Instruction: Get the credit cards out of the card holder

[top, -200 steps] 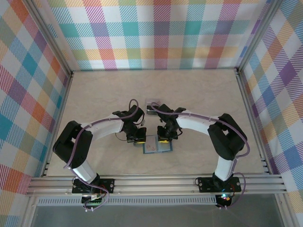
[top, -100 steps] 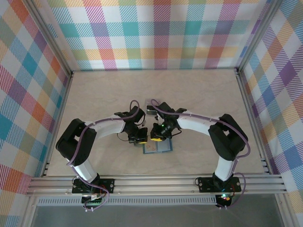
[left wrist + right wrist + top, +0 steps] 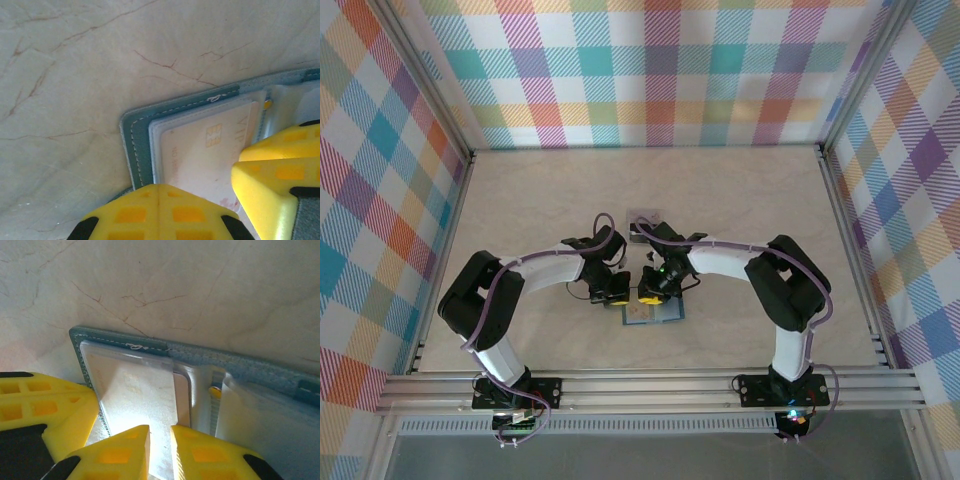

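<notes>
A: Underfoot, so to speak: pale marble-veined table (image 3: 750,200), thin brown cracks across its top.

B: Round the table on three sides, plaid cloth walls (image 3: 650,70) in teal, orange and purple; along the table's near edge, aluminium rail (image 3: 650,390).

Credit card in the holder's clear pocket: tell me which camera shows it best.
Left wrist: the credit card sits close, chip and lettering visible through the card holder's sleeve. Right wrist washes it out with glare; top external gives a tiny pale patch on the open holder.
</notes>
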Robot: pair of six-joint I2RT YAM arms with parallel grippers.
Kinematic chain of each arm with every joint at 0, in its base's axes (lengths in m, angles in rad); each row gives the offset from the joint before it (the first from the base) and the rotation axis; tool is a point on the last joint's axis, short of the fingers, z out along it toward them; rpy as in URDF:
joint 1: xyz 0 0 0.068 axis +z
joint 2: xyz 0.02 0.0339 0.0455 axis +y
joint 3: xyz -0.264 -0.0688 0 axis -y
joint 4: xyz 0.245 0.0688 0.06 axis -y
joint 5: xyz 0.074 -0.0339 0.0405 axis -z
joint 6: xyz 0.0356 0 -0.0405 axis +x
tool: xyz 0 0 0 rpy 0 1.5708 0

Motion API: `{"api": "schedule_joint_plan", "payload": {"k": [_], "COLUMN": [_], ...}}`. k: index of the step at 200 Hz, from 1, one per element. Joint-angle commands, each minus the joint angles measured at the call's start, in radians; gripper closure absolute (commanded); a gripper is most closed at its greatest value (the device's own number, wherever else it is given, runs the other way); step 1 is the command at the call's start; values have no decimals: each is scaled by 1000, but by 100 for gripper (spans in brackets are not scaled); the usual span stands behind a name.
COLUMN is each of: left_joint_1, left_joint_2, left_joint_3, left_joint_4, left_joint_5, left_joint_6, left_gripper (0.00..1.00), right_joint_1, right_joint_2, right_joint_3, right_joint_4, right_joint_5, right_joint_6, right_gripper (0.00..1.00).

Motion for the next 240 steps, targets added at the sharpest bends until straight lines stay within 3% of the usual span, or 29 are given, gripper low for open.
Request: {"api": "schedule_joint_plan", "payload": {"k": [1, 132, 183, 240], "left_joint_1": [-3, -3, -16, -62], "left_joint_2": [20, 31, -45, 28], "left_joint_3": [-9, 23, 52, 71], "left_joint_4": [-41, -108, -70, -28], "left_joint_5": [-18, -76, 17, 52], "left_joint_6": [26, 48, -1, -21], "left_gripper": [99, 99, 99, 99], "right_joint_1": [-5, -10, -13, -15], "right_joint_2": [5, -56, -84, -42], "right_joint_3": [-11, -5, -23, -28], "right_joint_4": [-66, -99, -52, -7], "right_joint_5": [71, 93, 38, -25], "right_joint_6": [-27, -43, -30, -26], "right_gripper": [79, 65, 62, 62]}}
